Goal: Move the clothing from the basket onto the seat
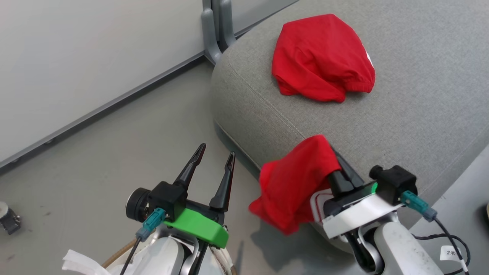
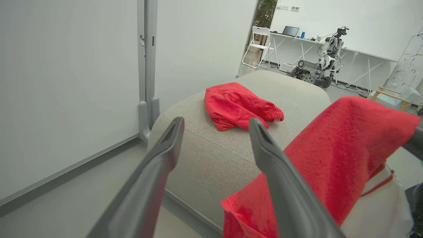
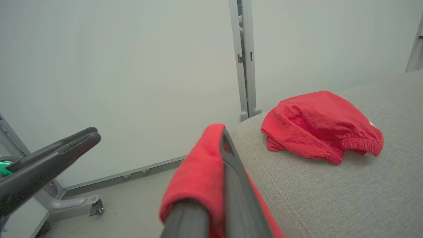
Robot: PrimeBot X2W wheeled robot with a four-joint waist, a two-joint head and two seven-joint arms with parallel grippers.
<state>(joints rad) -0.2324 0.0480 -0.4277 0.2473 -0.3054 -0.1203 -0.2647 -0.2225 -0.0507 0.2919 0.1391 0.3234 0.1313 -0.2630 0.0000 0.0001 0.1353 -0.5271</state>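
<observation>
One red piece of clothing (image 1: 321,57) lies crumpled on the grey seat (image 1: 420,99), apart from both grippers. My right gripper (image 1: 331,152) is shut on the second garment (image 1: 290,191), red with white trim, which drapes over its fingers at the seat's front corner. In the right wrist view this cloth (image 3: 198,172) wraps the shut right gripper (image 3: 223,138). My left gripper (image 1: 216,151) stands open and empty over the floor, left of the seat; its fingers (image 2: 172,138) are spread. The basket's brown rim (image 1: 116,255) and white liner peek out under my left arm.
A white partition with a grey post foot (image 1: 216,34) stands behind the seat's left corner. Grey floor (image 1: 114,160) lies left of the seat. A caster (image 1: 9,219) sits at the far left. Beyond the seat are another robot (image 2: 327,53) and a white chair (image 2: 259,43).
</observation>
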